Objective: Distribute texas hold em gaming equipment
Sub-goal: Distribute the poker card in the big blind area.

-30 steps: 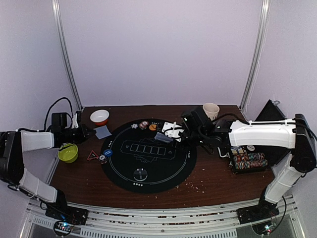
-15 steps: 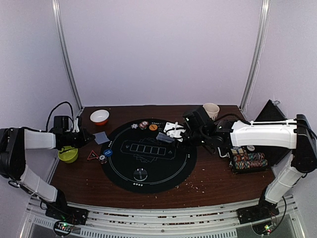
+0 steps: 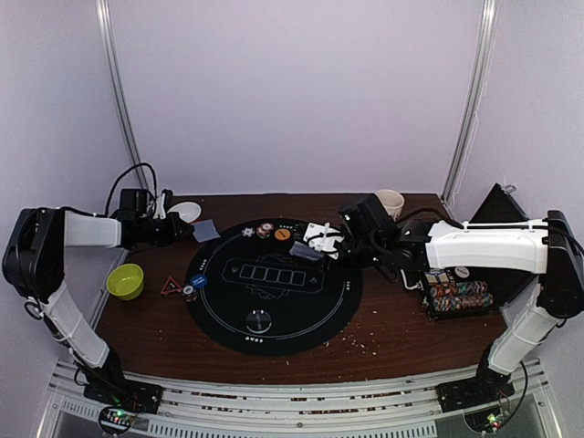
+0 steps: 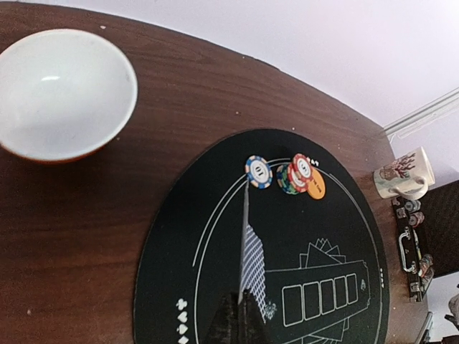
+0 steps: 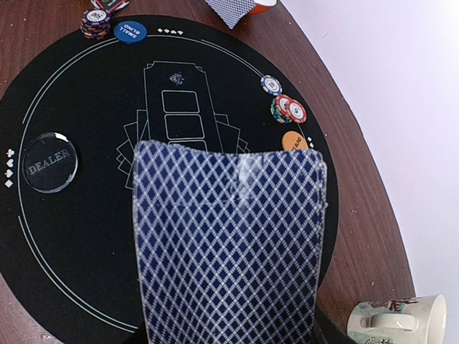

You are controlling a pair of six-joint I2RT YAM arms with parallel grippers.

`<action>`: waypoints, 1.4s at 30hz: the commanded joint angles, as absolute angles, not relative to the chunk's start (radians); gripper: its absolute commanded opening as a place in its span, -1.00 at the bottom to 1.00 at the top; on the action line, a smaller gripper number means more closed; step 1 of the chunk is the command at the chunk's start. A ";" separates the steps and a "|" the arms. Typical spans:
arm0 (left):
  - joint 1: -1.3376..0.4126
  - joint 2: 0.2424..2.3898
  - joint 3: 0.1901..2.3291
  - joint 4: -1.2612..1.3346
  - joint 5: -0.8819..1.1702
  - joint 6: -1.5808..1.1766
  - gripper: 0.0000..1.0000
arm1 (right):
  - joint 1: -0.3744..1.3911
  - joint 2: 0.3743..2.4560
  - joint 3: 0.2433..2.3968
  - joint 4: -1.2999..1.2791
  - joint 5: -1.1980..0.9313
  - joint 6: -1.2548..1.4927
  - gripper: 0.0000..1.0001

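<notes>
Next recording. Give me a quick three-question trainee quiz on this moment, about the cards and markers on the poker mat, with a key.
1. True or false: the left gripper is shut on a single card, seen edge-on in its wrist view.
2. The clear disc on the mat reads: A) DEALER B) BIG BLIND C) ALL IN.
3. Short answer: what does the right gripper hold, filling its wrist view?
Key: 1 true; 2 A; 3 blue-backed cards.
</notes>
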State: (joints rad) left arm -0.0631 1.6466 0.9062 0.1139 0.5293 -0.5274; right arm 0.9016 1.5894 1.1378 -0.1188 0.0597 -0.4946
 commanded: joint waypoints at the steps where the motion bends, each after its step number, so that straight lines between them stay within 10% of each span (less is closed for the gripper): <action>1: -0.120 1.748 1.033 0.170 0.511 -0.523 -1.00 | 0.894 1.557 1.140 -0.125 0.070 -0.495 -0.05; 16: -0.251 2.171 1.524 0.204 0.382 -0.695 -1.00 | 0.893 1.549 1.151 -0.155 0.088 -0.487 -0.06; 42: -0.717 2.395 1.753 0.393 -0.127 -0.978 -1.00 | 0.840 1.366 0.991 -0.169 0.091 -0.400 -0.06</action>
